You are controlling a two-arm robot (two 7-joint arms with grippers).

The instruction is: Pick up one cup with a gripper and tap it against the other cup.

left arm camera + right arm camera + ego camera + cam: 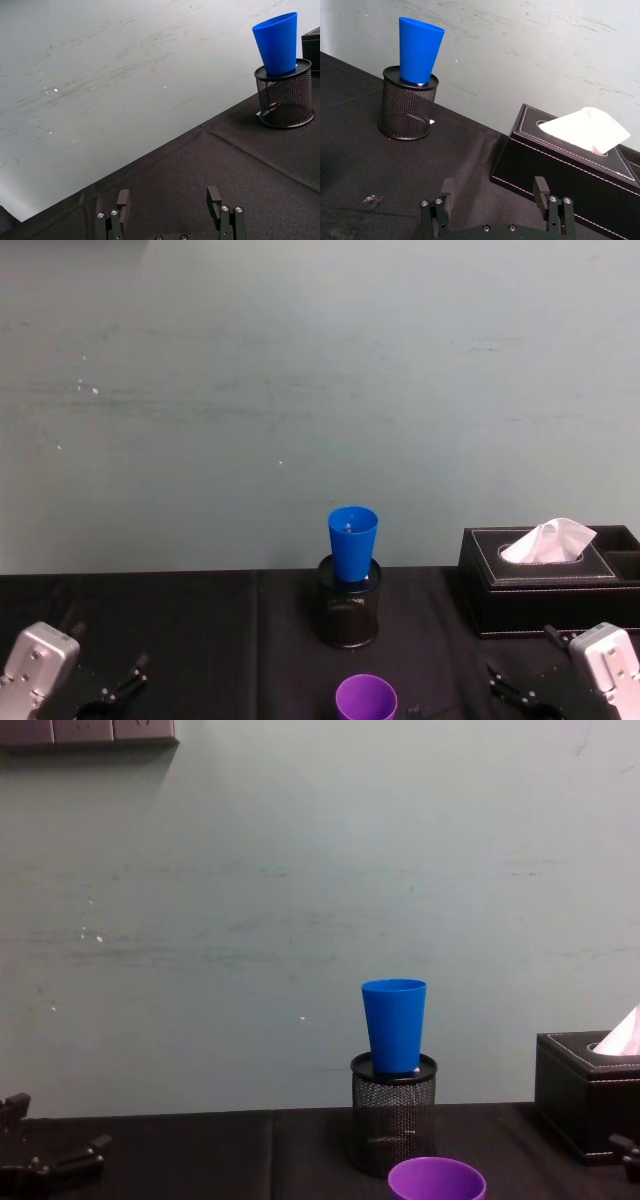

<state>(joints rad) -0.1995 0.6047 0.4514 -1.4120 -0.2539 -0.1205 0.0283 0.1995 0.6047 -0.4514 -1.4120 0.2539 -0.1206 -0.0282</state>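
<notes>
Left wrist view: the left gripper (168,206) has its two flat black fingers spread wide, with nothing between them, above a table (210,165) covered in matte black cloth with fold creases. In the right wrist view the right gripper (493,197) is spread just as wide and also grips nothing. Small silver screws show on the finger mounts of both. In the head view the two sit at the near corners of the table, each on a silver-grey arm, left and right of the purple cup (366,698).

The purple cup is a smooth, handleless plastic tumbler standing mouth up at the near edge of the table, between the grippers and apart from both. Just behind it stands a round black wire-mesh pen holder (349,612). The blue cup (352,542), glossy, tapered and of the same shape, stands upright with its narrow base resting on the upturned holder's flat, closed top.

To the right, near the right gripper, is a black leather-look tissue box (555,170) with pale stitching along its edges and a white tissue (585,127) rising from its oval slot. Behind everything is a pale grey-green wall (300,390), scuffed with faint horizontal streaks.
</notes>
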